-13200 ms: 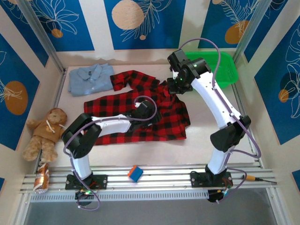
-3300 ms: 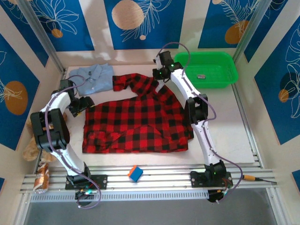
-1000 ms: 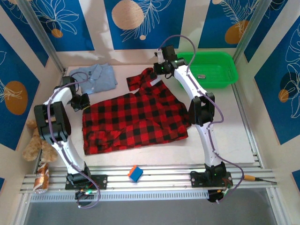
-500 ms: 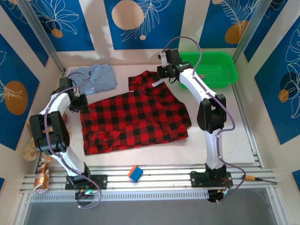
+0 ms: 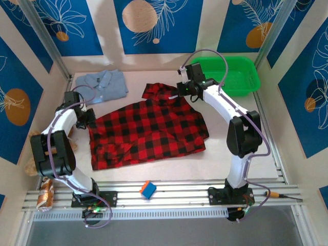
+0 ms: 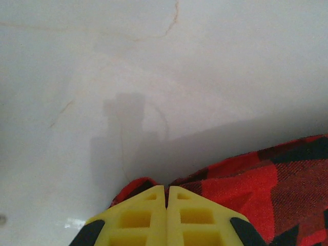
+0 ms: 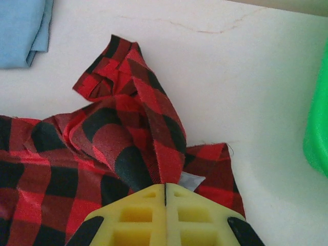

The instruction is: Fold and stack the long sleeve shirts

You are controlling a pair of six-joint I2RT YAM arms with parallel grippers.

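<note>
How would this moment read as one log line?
left end effector: shut on red-and-black checked flannel shirt | right end effector: shut on same shirt

My left arm swings out to the left and bends back inward, its gripper (image 5: pixel 86 119) low over the table with the yellow fingers (image 6: pixel 138 215) pressed flat together on the edge of the checked shirt (image 5: pixel 148 130). My right arm stretches far forward and curves to the left. Its gripper (image 5: pixel 180 95) points down, fingers (image 7: pixel 195 215) also clamped together, pinching a raised fold of that shirt.
</note>
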